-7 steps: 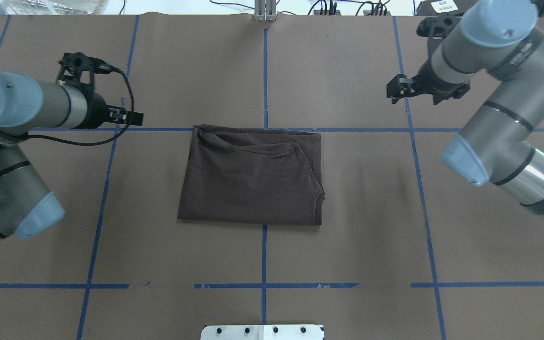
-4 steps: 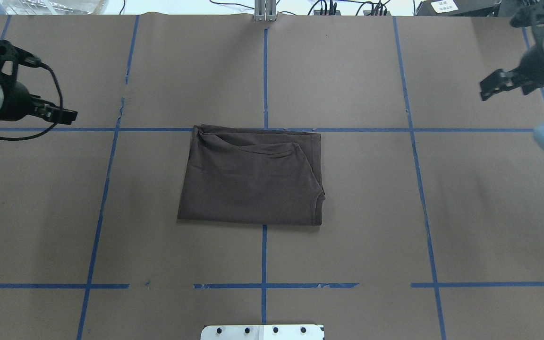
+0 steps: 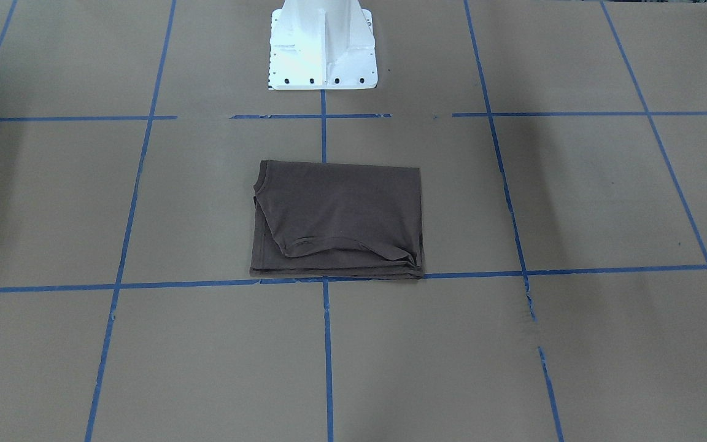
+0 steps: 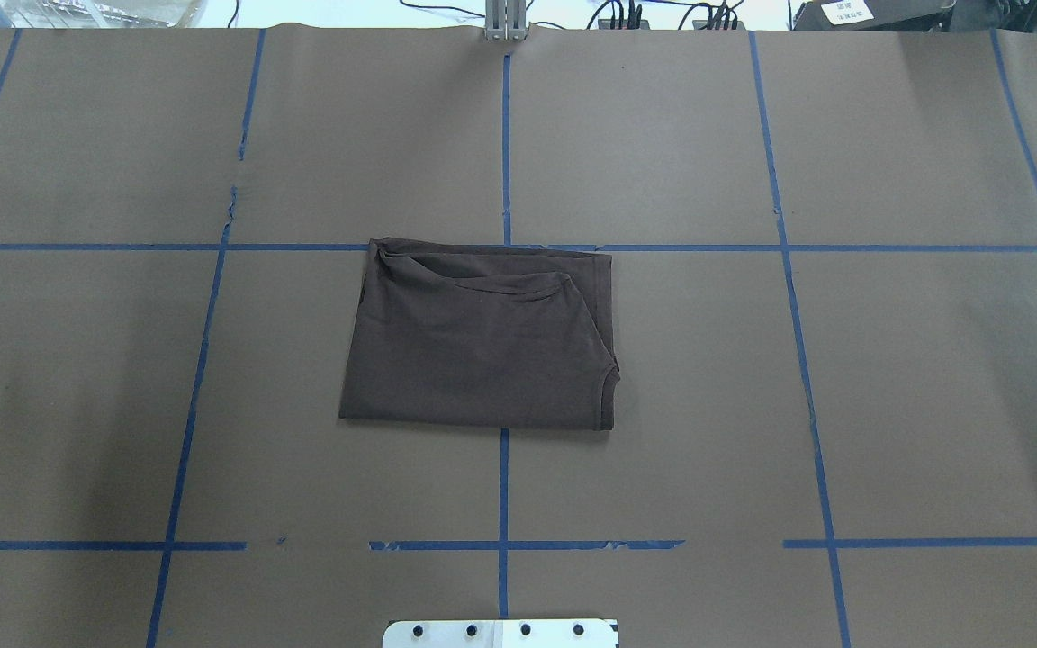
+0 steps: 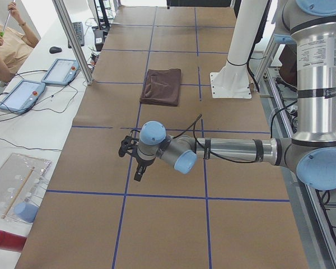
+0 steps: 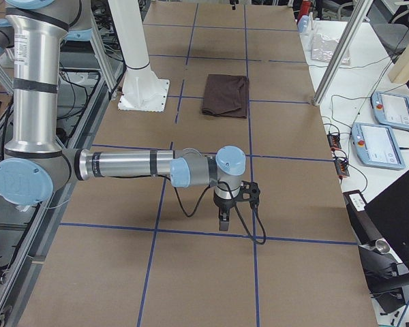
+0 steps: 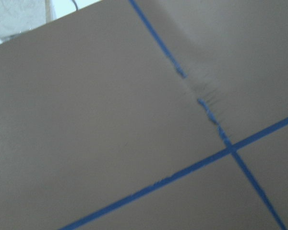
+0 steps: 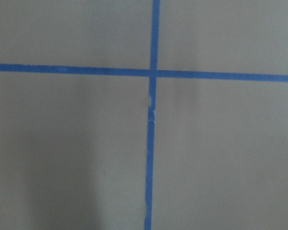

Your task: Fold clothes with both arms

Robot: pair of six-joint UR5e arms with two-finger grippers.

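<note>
T-shirt (image 4: 482, 337) folded, well apart from left gripper (image 5: 139, 168) and right gripper (image 6: 223, 216), whose finger spread we cannot tell; we judge any grasp could drag its loose top layer askew

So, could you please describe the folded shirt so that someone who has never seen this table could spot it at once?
Start at the white pedestal base on the robot's side of the brown, paper-covered table. Straight out from it, mid-table, lies the T-shirt. It is the only cloth there: dark brown, folded into a flat rectangle, its far edge along a blue tape line.
</note>
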